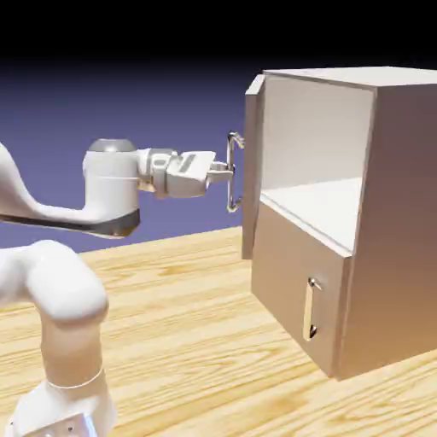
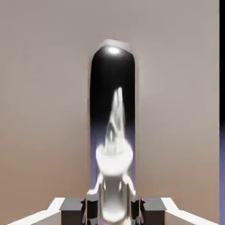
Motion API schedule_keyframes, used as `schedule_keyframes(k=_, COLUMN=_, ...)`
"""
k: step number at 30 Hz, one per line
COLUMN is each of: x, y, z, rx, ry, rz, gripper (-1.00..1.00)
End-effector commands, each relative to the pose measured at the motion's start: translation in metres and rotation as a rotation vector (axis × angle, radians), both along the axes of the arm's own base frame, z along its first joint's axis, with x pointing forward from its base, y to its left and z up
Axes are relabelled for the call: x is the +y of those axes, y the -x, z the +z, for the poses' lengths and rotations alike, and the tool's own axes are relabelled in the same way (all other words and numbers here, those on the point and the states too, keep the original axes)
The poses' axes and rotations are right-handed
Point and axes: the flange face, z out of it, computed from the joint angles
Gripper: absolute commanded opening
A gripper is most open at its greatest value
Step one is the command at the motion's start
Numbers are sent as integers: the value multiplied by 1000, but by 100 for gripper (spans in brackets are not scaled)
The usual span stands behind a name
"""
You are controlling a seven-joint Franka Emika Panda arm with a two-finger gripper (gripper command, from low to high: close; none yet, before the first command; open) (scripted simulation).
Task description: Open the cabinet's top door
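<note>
One top door (image 1: pixel 252 171), partly open

The cabinet (image 1: pixel 397 213) is beige-grey outside. Relative to the cabinet, the interior (image 1: pixel 316 128) within it is pale cream, the upper handle (image 1: pixel 230 175) beside it is shiny silver, and the table (image 1: pixel 171 333) under it is yellow-tan with wavy wood grain.

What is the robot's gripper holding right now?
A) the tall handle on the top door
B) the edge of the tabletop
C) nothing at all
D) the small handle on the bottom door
A: the gripper is closed on the long upright handle of the top door, which stands partly open.
</note>
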Motion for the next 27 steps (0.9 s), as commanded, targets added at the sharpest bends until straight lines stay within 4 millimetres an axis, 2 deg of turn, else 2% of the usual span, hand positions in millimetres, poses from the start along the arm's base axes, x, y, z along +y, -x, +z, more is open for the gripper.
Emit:
schedule_keyframes(k=1, x=5, y=4, z=0, rx=0, ry=0, rz=-17, gripper=-100)
schedule_keyframes(k=7, x=40, y=26, z=0, rx=0, ry=-1, rz=-127, gripper=-100)
schedule_keyframes(k=13, x=83, y=46, z=0, rx=0, ry=-1, rz=-254, gripper=-100)
schedule_keyframes(k=20, x=146, y=65, z=0, rx=0, ry=-1, rz=-428, gripper=-100)
schedule_keyframes(k=27, x=212, y=73, z=0, rx=0, ry=-1, rz=-604, gripper=-100)
